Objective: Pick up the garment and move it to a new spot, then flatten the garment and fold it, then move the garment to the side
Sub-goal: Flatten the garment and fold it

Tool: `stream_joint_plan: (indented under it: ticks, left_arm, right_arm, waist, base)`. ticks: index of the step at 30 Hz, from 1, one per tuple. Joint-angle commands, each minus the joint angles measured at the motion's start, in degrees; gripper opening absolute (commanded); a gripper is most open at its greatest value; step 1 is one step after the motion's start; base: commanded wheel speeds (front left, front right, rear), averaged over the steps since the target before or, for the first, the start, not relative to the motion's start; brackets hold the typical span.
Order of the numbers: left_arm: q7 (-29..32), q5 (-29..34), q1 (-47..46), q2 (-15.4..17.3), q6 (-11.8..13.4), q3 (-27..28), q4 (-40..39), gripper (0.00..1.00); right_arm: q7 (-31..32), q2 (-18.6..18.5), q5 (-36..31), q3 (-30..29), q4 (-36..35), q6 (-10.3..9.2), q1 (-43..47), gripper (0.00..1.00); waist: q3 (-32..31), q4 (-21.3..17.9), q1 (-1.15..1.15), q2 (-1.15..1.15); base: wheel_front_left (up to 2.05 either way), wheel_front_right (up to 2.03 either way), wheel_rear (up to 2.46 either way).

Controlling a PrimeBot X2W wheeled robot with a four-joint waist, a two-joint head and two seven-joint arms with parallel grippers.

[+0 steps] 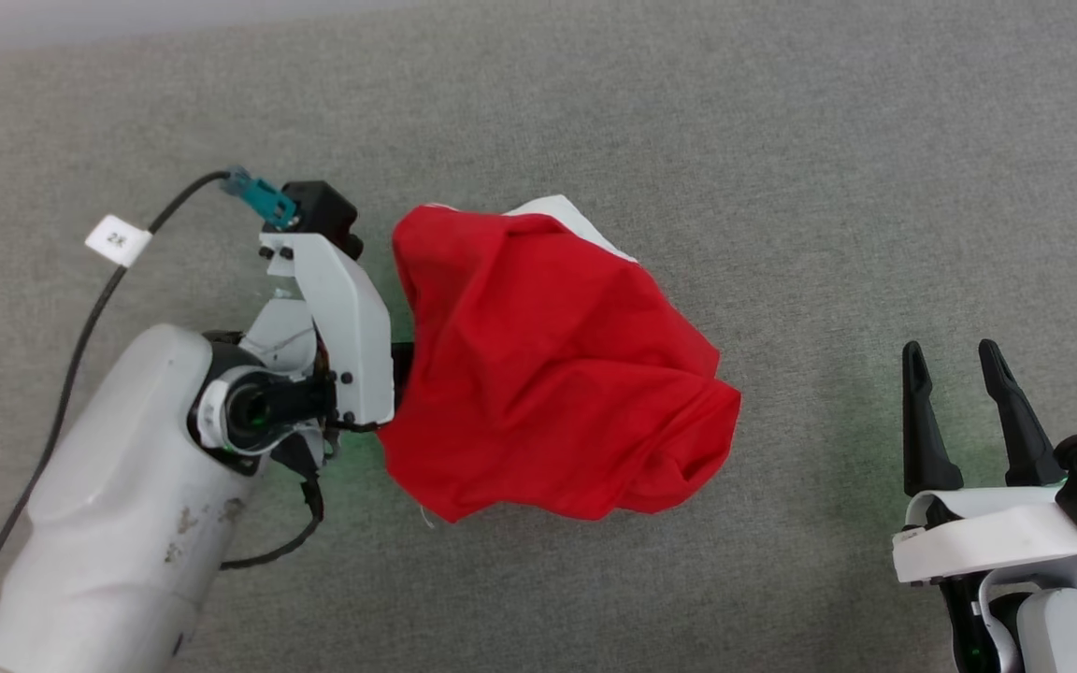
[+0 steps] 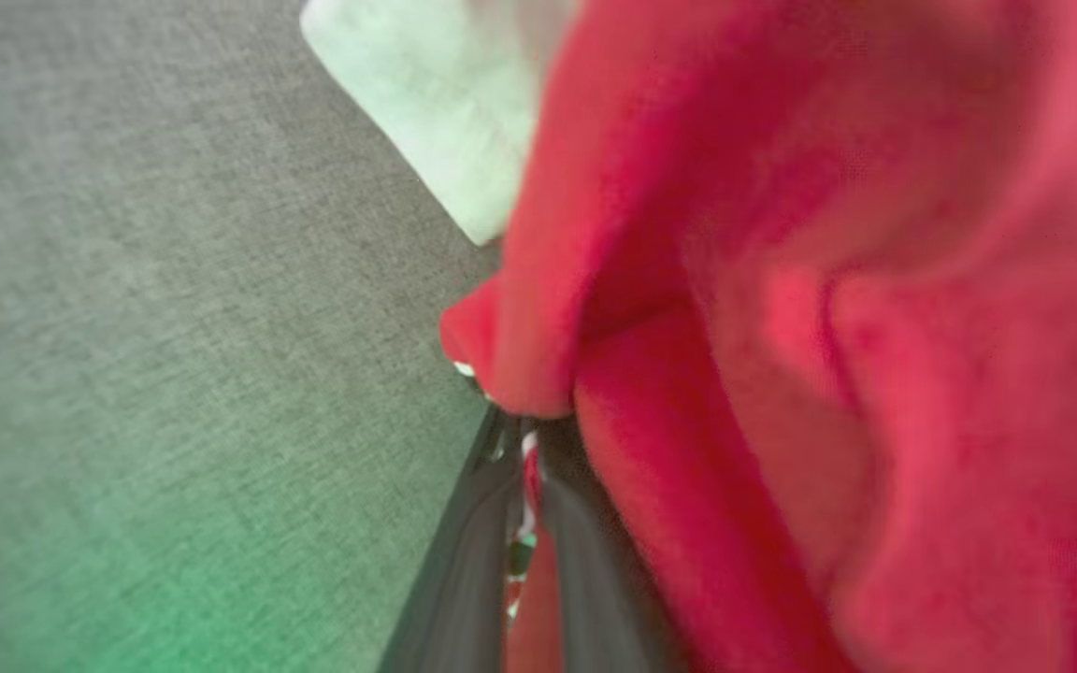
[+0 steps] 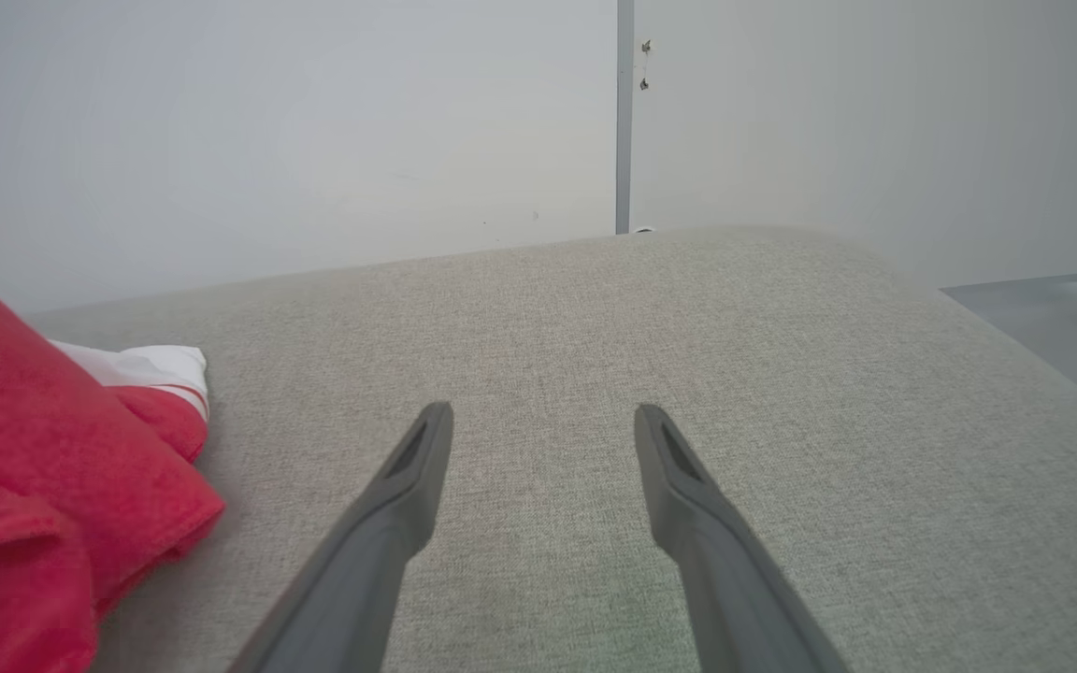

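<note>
Now the grey, cloth-covered table (image 1: 782, 140) is carrying everything, and it is spreading out on all sides of both pairs of jaws. Behind its far edge, straight ahead of the right jaws, a pale wall (image 3: 314, 140) is standing.

The garment (image 1: 548, 374) is lying on the table as a crumpled red heap. It is sitting directly in front of the left jaws and well apart from the right jaws, on their left side. A white sleeve (image 1: 576, 220) is sticking out at the far edge of the heap, beyond the left jaws. In the right wrist view a red-and-white striped trim (image 3: 191, 393) is showing on this sleeve.

The left arm (image 1: 108, 505) is reaching in from the near left corner, and its wrist is touching the left side of the heap. The left jaws are pressing together and pinching a fold of the red cloth. In the left wrist view the two dark fingers (image 2: 473, 542) are lying almost against each other, with a thin strip of cloth between them and the red cloth bulging over their tips.

The right arm (image 1: 1053, 626) is waiting at the near right corner. The right jaws are standing spread apart and are holding nothing; their fingers (image 1: 917, 411) are pointing away over bare table.

A black cable (image 1: 80, 327) is running along the left arm, behind the left jaws, up to a teal connector (image 1: 258, 198). A small white label (image 1: 118, 240) is hanging on this cable.
</note>
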Motion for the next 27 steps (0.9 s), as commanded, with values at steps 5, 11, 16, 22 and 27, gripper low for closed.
stream_joint_plan:
  ticks: [5,11,16,22,27]
  left_arm:
    - [-0.23,-0.31,-0.38,1.39,-0.69,0.81,-1.08,0.00]
    - [-1.36,-0.07,0.13,3.03,-0.63,1.82,-2.96,0.00]
    - [-2.39,0.27,2.21,5.17,0.49,2.97,-6.23,0.00]
    - [-3.00,-0.66,6.88,8.29,2.77,4.96,-11.39,0.00]
    - [-3.98,-2.16,12.66,10.42,5.16,7.28,-15.78,0.00]
  right_arm:
    - [-0.39,0.16,-0.39,-0.71,0.48,0.02,1.00,1.00]
    - [-0.42,0.15,-0.98,-1.07,0.65,0.02,2.33,1.00]
    - [-0.07,0.14,-1.71,-1.45,0.29,0.02,3.98,1.00]
    - [1.04,0.14,-2.36,-1.59,-0.57,0.02,5.62,1.00]
    - [1.92,0.14,-2.38,-1.66,-1.51,0.02,6.72,1.00]
  waist:
    - [-2.51,1.41,0.00,0.00]
    - [-5.25,3.14,0.00,0.00]
    - [-8.28,5.13,0.00,0.00]
    - [-11.30,7.31,0.00,0.00]
    - [-12.67,8.59,0.00,0.00]
  base:
    - [0.00,0.00,0.00]
    - [0.00,0.00,0.00]
    - [0.00,0.00,0.00]
    - [0.00,0.00,0.00]
    - [0.00,0.00,0.00]
